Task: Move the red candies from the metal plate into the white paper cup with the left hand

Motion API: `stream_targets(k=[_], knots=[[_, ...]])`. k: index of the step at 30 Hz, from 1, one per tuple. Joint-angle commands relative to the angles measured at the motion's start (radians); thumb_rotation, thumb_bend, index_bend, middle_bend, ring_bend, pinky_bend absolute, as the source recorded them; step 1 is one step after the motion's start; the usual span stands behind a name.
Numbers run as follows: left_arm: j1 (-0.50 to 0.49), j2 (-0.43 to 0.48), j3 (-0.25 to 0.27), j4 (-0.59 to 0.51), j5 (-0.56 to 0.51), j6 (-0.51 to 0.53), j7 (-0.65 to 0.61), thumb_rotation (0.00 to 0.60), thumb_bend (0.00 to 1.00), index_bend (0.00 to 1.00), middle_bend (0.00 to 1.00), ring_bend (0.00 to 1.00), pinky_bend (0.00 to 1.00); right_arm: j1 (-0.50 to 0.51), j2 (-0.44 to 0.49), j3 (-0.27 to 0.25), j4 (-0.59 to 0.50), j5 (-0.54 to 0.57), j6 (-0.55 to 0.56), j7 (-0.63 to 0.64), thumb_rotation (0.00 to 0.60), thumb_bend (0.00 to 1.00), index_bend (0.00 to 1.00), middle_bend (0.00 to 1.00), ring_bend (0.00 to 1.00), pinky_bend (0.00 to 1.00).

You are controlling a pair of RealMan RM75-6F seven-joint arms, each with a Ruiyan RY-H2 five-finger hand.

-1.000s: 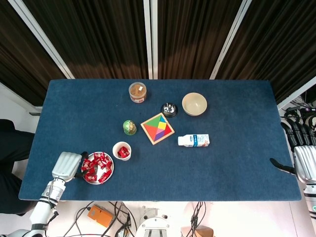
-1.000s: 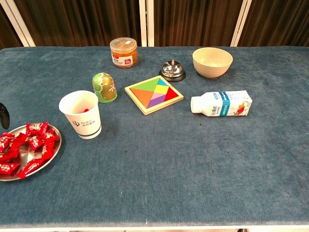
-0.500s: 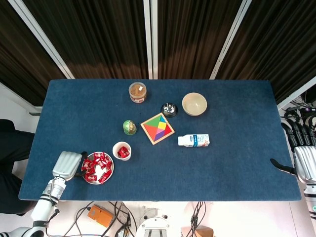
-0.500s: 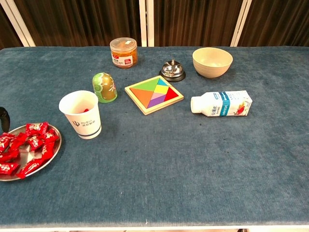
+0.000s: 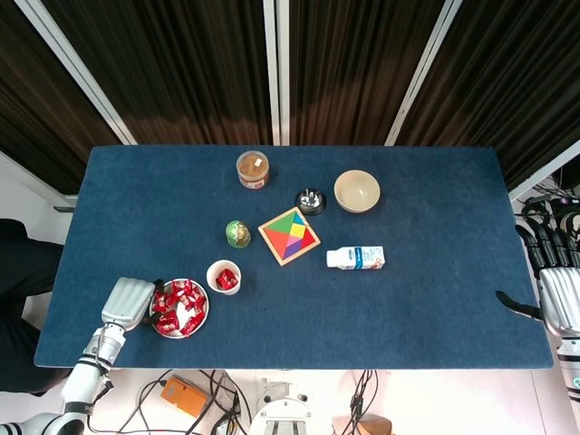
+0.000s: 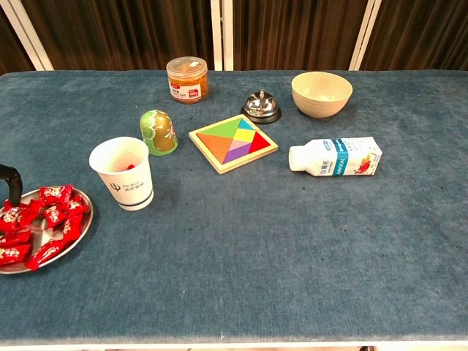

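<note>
Red candies (image 5: 177, 305) lie heaped on the metal plate (image 5: 200, 323) near the front-left edge of the blue table (image 5: 426, 290); a few more show inside the white paper cup (image 5: 223, 276), which stands upright just beside the plate at about two o'clock from it, apart from its rim in the chest view; the left hand (image 5: 126, 302) sits at nine o'clock of the plate, its pale back up and dark fingertips (image 6: 9, 175) reaching over the plate's near-left rim among the wrappers — whether they pinch a candy I cannot tell, since the back of the hand hides them from above and the chest view catches only one dark tip at its left edge.

Beyond the cup, at twelve o'clock, stands a green egg-shaped figure (image 5: 237, 234); at two o'clock from the cup lies a coloured tangram puzzle (image 5: 289, 236) in its wooden frame, with a small desk bell (image 5: 310, 200) just behind it and a beige bowl (image 5: 356, 191) further right; an orange-lidded jar (image 5: 252, 169) stands at the far side; a small milk bottle (image 5: 355, 258) lies on its side at three o'clock of the puzzle — none of these lies between plate and cup.

At the table's right edge, well apart from everything, the right hand (image 5: 555, 290) hangs with its fingers spread and nothing in them.
</note>
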Motion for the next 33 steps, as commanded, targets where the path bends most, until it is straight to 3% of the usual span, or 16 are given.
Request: stream_targets(k=[1,19,29,33], knots=[[-0.003,-0.004,-0.001,0.005,-0.002,-0.006,0.004,0.600,0.17,0.46,0.94,0.95,0.95,0.000,0.000,0.000,-0.001,0.000,-0.001,0.000,0.600,0.24,0.00,0.03,0.00,0.07],[-0.017,-0.012,-0.003,0.016,0.009,-0.035,-0.024,0.600,0.33,0.56,0.94,0.95,0.94,0.004,0.000,0.002,-0.004,0.007,-0.008,-0.005,0.600,0.24,0.00,0.03,0.00,0.07],[-0.010,0.080,-0.021,-0.108,0.100,0.032,-0.122,0.600,0.33,0.56,0.94,0.95,0.94,0.003,0.000,0.003,-0.001,0.005,-0.003,0.000,0.600,0.24,0.00,0.03,0.00,0.07],[-0.030,0.105,-0.064,-0.165,0.136,0.058,-0.158,0.600,0.33,0.56,0.94,0.95,0.95,0.001,-0.003,0.002,0.004,0.003,0.000,0.008,0.600,0.24,0.00,0.03,0.00,0.07]])
